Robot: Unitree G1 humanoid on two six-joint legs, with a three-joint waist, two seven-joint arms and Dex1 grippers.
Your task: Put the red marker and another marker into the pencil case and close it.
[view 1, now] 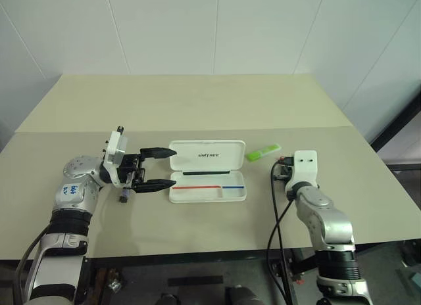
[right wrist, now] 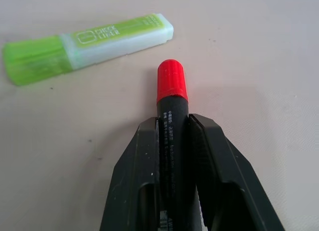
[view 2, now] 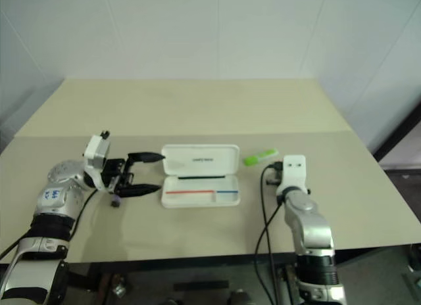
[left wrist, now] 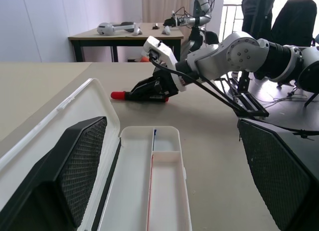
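Red marker (right wrist: 172,99), short thick pen w/ red cap and black barrel, is pinched between the right gripper's (right wrist: 172,136) two black fingers, low over the beige table (view 1: 197,108); red tip pokes out past the fingertips. From the head camera this gripper sits at approx 3 o'clock from the case, well apart from it.

Pencil case (view 1: 208,171), flat white hard-plastic rectangle w/ rounded corners, lies open near table centre. Lid is tipped back at the 12 o'clock side and carries a small dark printed logo. Tray has a divider wall and a thin red-and-blue stripe along its floor; no pens in it.

Lime-green highlighter (view 1: 262,152) w/ brighter translucent cap lies flat on the table at approx 2 o'clock from the case, just beside its lid corner, and just ahead of the red marker's tip, not touching it.

Left gripper (view 1: 155,167) is at 9 o'clock from the case, pointing toward it, fingers spread wide and holding nothing; the fingertips flank the case's short end.

Count: 1 case, 2 markers (1 red, 1 green), 2 grippers.
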